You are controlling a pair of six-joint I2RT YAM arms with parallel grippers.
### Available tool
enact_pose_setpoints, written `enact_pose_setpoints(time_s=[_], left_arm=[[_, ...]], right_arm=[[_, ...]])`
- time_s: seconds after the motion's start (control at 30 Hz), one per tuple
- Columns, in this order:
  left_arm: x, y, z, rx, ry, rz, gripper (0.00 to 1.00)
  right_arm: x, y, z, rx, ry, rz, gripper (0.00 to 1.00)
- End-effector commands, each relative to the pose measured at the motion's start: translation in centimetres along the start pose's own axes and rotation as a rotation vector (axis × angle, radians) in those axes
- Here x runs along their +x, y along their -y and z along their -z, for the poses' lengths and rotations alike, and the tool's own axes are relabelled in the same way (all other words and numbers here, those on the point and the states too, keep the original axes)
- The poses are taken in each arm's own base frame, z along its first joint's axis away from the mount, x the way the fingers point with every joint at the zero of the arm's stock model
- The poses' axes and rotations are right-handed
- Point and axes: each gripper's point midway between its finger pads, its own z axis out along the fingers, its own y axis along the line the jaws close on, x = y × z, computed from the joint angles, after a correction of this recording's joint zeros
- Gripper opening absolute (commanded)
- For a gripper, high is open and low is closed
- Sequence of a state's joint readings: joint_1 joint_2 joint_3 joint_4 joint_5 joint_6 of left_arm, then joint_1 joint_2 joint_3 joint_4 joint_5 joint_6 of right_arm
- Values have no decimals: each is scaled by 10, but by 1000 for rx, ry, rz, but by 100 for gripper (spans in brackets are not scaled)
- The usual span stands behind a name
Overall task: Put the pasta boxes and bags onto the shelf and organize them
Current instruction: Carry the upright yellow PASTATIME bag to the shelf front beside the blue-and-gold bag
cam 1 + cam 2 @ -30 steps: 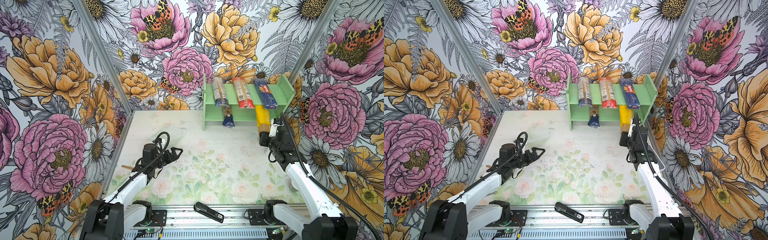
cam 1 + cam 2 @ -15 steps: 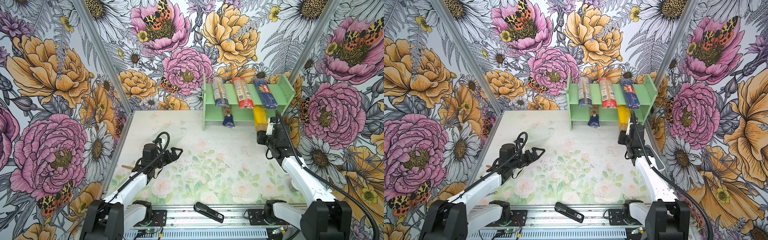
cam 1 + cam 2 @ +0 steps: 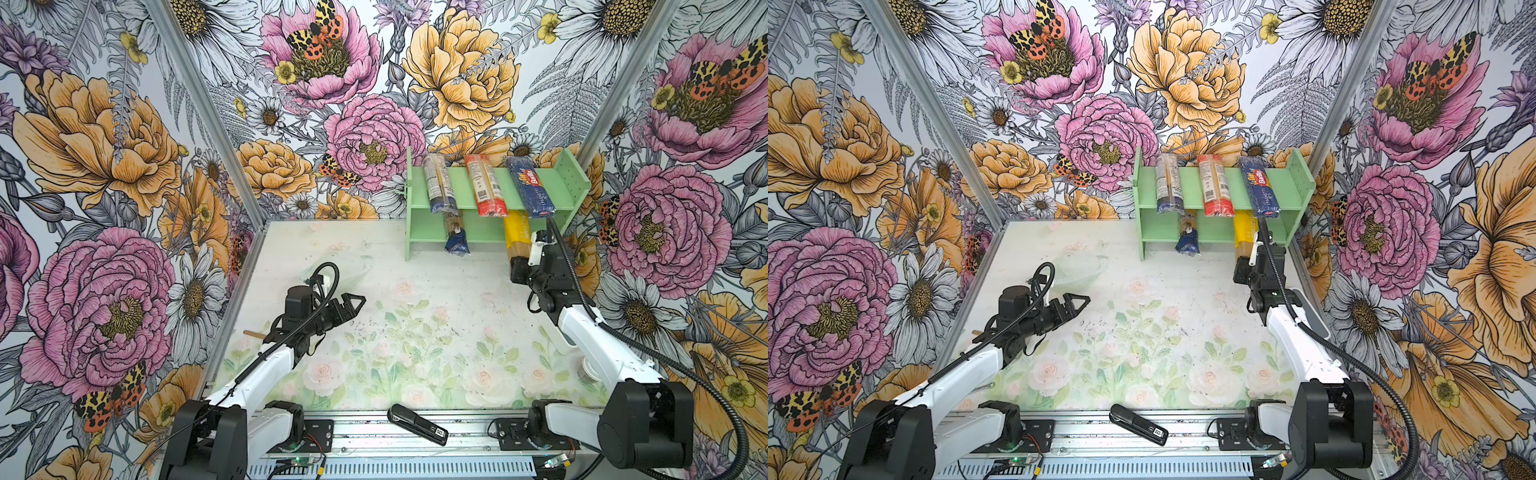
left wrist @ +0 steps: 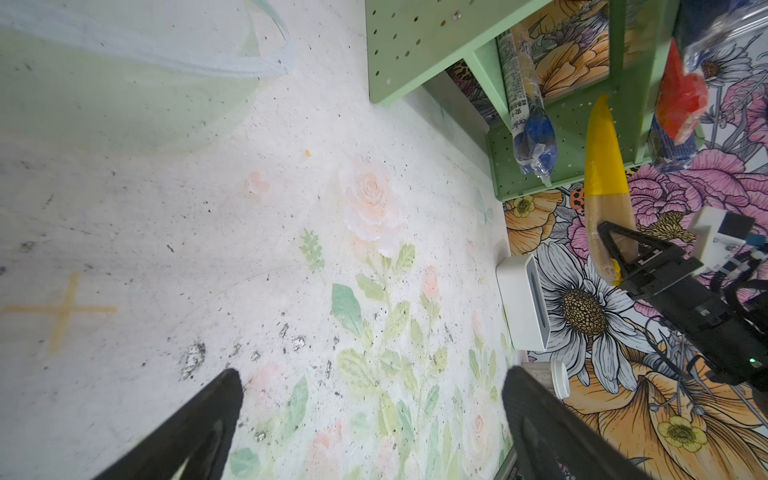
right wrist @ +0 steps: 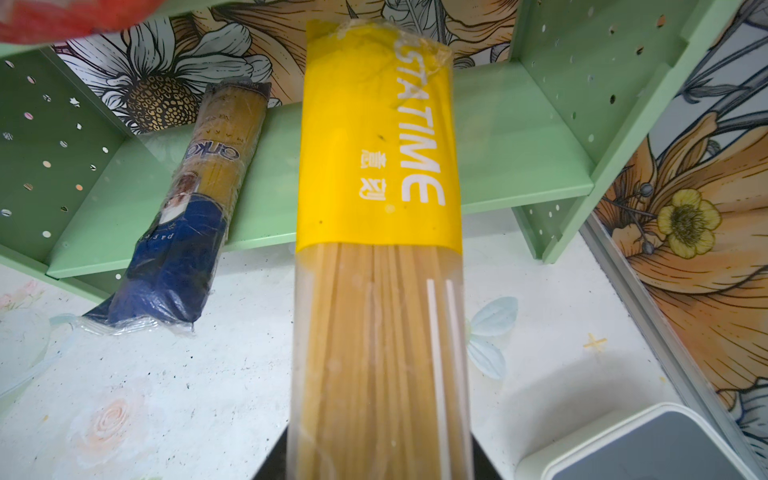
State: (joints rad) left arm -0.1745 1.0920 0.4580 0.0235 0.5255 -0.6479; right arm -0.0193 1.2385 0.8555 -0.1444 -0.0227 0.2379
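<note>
White desk (image 3: 415, 291): faded rose print, flecked with dark specks, two orange cross marks (image 4: 62, 309) on it.
Walls (image 3: 104, 145): bold wallpaper of peonies, daisies and moths on three sides.
Shelf (image 3: 571, 183): mint-green, two tiers, at the desk's back right corner.
Top tier: clear dark-blue-labelled pack (image 3: 438, 185), red-ended pack (image 3: 484, 187) and dark blue Barilla pack (image 3: 530, 191) side by side, near ends overhanging.
Lower tier: blue-gold pack (image 3: 455, 239) slanted, its end out over the desk; yellow pack (image 3: 515, 232) beside it, far end in over the tier.
Right tool (image 3: 519, 266): clamped on the yellow pack's near end.
Left tool (image 3: 353, 301): jaws wide apart, empty, above the desk.
Front rail: black stapler-like object (image 3: 417, 424).
</note>
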Motion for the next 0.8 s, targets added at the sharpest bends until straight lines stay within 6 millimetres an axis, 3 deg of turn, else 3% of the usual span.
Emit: enact_pose_setpoints(time_s=[0.0,0.77], left_arm=[[-10,15,4,30,27,-44,99],[-9,17,6,29,34,-39,99]], right_arm=[[-92,-14,20,-51,296,6,0],[-110,-17,-12,-55,310,19,0]])
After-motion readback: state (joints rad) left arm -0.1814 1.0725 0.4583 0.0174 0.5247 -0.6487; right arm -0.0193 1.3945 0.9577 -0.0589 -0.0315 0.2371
